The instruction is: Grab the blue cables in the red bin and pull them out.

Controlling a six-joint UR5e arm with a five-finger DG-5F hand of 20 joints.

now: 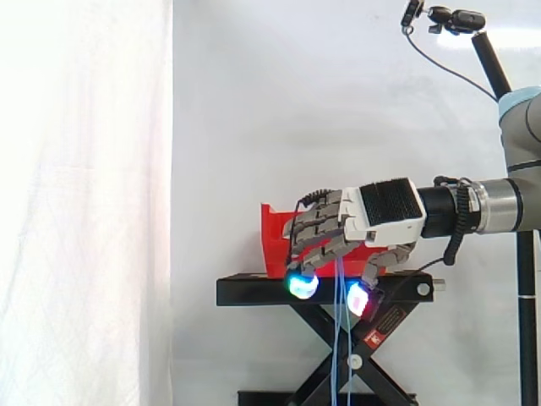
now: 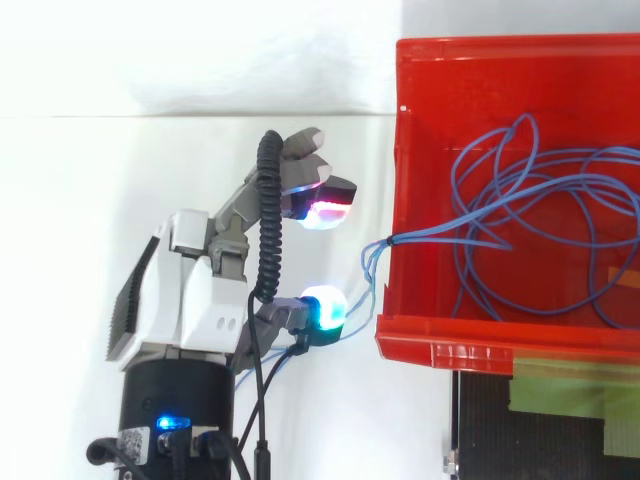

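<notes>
The only print I can find is a small red and black label (image 1: 385, 326) on the scissor leg of the black stand (image 1: 254, 292), and its writing is too small to read. On the floor of the red bin (image 2: 396, 150) a pale strip (image 2: 620, 278) lies at the right edge of the top view. It is cut off, and I can make out no letters on it. An olive patch of tape (image 2: 560, 392) sits on the stand just below the bin's front rim, also without legible marks.

From the side, my hand covers most of the bin (image 1: 275, 245), so its contents are hidden there. From above, the bin's right part runs out of frame.

The blue cables (image 2: 520, 215) lie in loose loops inside the bin. A few strands cross its left wall and drop towards my hand (image 2: 195, 290), which is outside the bin, just beside that wall. In the side view the strands (image 1: 339, 355) hang straight down from under my hand (image 1: 359, 224), in front of the stand.

My fingers are curled downward and close together, with the glowing fingertips (image 1: 302, 285) on either side of the hanging strands. The hand is closed round the cables, though my own fingers hide the exact spot where the pads meet them. From above, one cyan tip (image 2: 322, 308) lies right beside the strands.
</notes>
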